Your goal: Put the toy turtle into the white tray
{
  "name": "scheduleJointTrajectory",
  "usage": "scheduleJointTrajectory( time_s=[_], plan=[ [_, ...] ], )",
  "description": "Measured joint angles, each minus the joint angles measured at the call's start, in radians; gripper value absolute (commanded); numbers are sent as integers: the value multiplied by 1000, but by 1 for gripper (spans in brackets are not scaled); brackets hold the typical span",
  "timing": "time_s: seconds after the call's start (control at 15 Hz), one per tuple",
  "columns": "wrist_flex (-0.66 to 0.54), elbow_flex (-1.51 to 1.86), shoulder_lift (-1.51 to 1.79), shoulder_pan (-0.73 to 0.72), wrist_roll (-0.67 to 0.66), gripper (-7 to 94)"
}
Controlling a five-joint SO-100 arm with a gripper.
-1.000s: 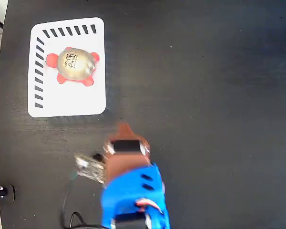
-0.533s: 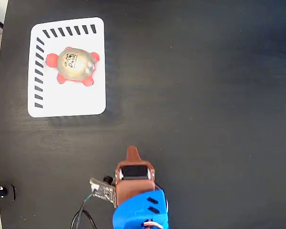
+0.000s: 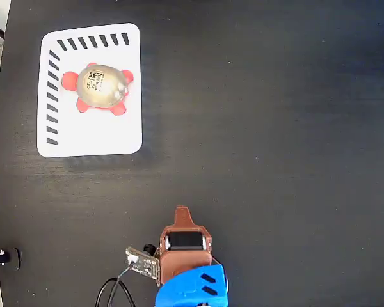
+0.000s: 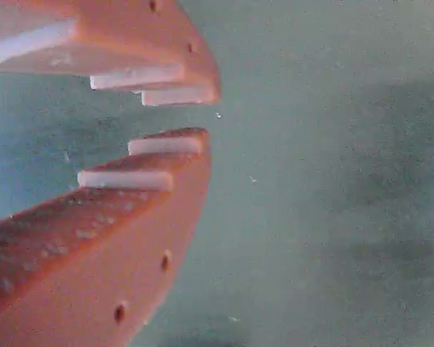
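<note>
Your toy turtle sits inside the white tray at ten o'clock; your tool, at six, is slightly parted, empty.

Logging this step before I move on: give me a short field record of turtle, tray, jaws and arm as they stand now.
toy turtle: lying on the tray, upper half, shell up, black mark visible
white tray: flat on the black table, top left of the fixed view
gripper: jaws slightly apart, nothing between them, only bare table beneath in the wrist view
arm: at the bottom edge of the fixed view, well clear of the tray
task state: turtle in tray
</note>
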Motion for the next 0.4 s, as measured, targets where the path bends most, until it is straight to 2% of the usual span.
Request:
scheduleJointTrajectory(
  time_s=[0.4],
  plan=[
    [0,0,0,-14,-9,0]
  ],
)
